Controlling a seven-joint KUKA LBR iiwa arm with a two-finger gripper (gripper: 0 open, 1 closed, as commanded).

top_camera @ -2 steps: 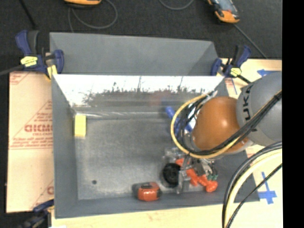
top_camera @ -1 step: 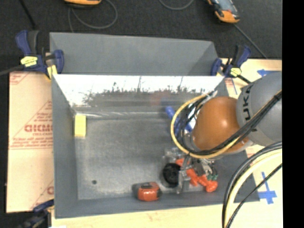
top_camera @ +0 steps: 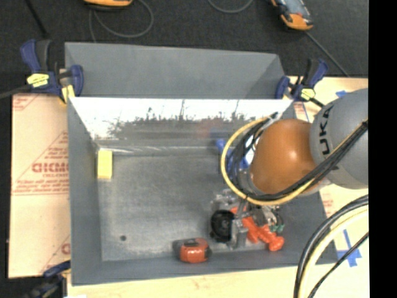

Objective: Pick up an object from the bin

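grey bin (top_camera: 84, 185) holds a yellow block (top_camera: 104, 164), an orange tape measure (top_camera: 191, 251) and the gripper (top_camera: 239, 222), whose grip i cannot tell.

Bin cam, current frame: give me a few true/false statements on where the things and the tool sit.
1. A yellow block lies against the bin's left wall. True.
2. The tool is over the bin's left half. False: it is at the right front, beside a black round thing and an orange-red piece.
3. An orange and dark item lies near the front wall. True.
4. The yellow block touches the orange and dark item. False: they lie well apart, with bare floor between them.
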